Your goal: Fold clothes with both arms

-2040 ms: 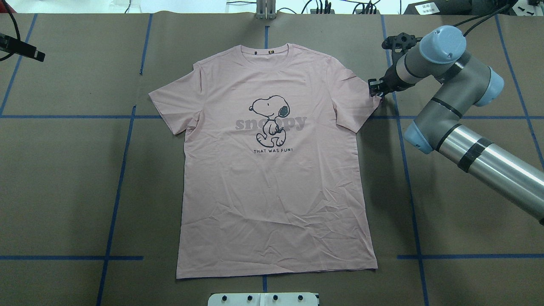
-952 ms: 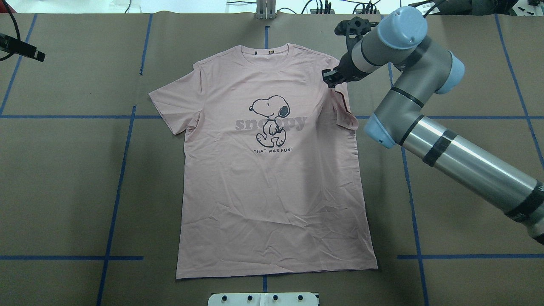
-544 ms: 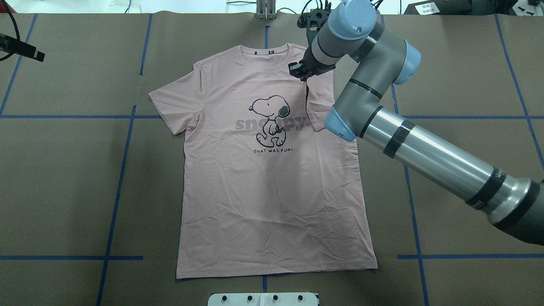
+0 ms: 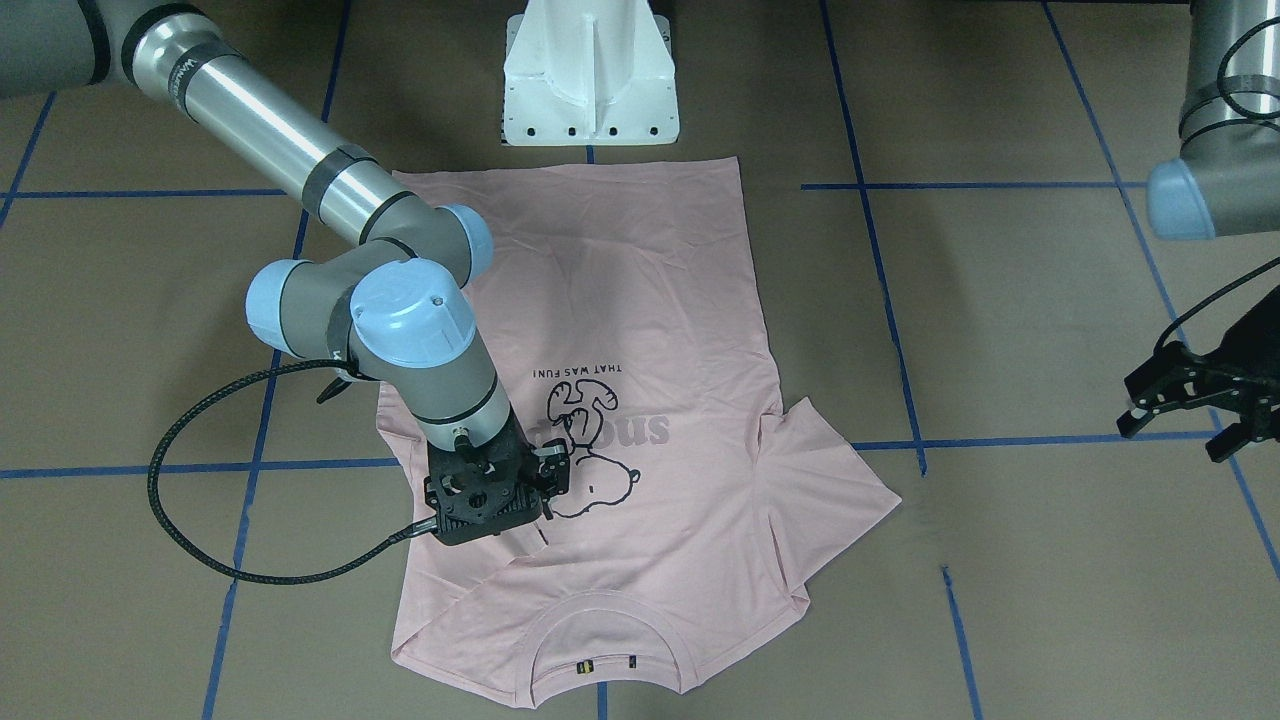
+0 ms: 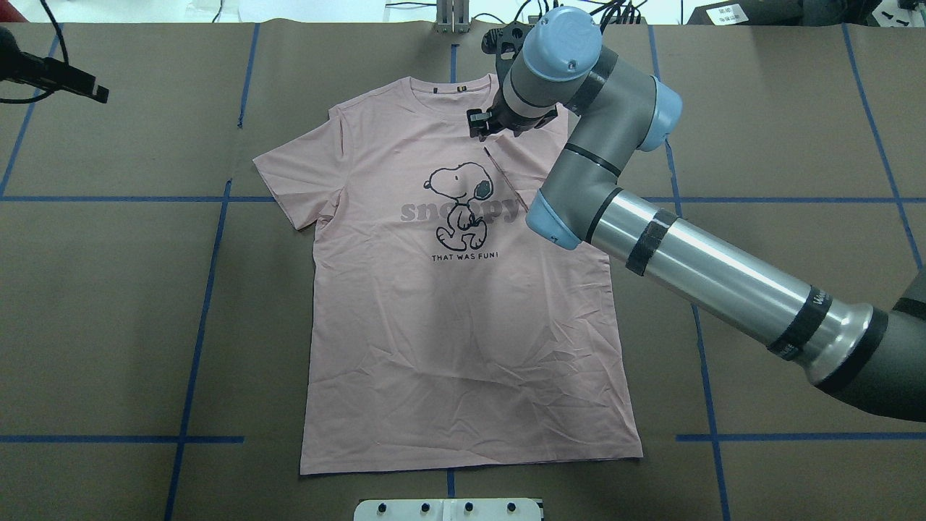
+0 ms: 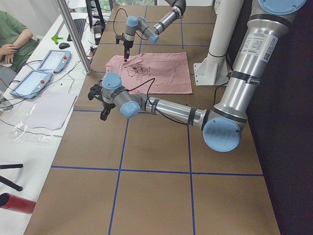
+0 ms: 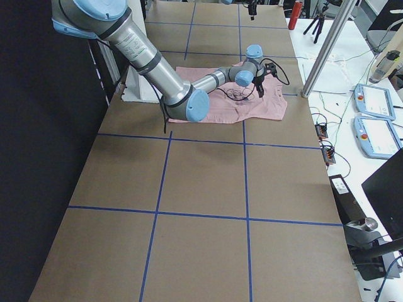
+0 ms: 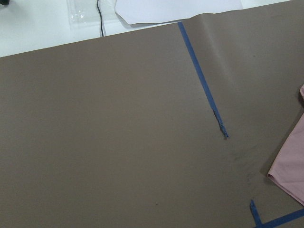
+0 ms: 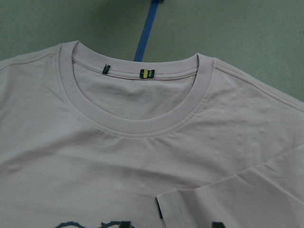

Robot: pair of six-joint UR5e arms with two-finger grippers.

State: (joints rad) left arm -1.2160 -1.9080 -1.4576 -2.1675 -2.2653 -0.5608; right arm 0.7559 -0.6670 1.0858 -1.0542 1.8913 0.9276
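Lying face up on the brown-paper table (image 5: 108, 289), the pale pink T-shirt (image 5: 463, 340) sat in the middle of the work area, hem toward the robot's white pedestal (image 4: 590, 70) and collar (image 9: 137, 126) toward the far edge; the cartoon dog (image 5: 459, 202) and its lettering showed on the chest; blue tape lines (image 5: 210, 253) crossed the paper around it. The right arm (image 5: 709, 268) reached in over the shirt's shoulder on the robot's right; the right gripper (image 5: 477, 124) hung just above the cloth between the collar and the dog, pointing down, jaws opening and, as far as the overhead and front views showed, clear of the hem of the folded sleeve (image 9: 228, 204); that sleeve was turned inward over the chest, its edge running slantwise beside the dog's head to the end of the lettering; the right wrist camera showed the hem's corner at the bottom of its view, the fingertips themselves out of sight. The spread sleeve (image 4: 840, 490) on the robot's left lay flat on the paper. The left gripper (image 4: 1180, 425) hovered well apart from the shirt, over bare paper off its left side, jaws wide with nothing between them; its wrist camera caught only paper, tape and a sliver of pink cloth at the edge.
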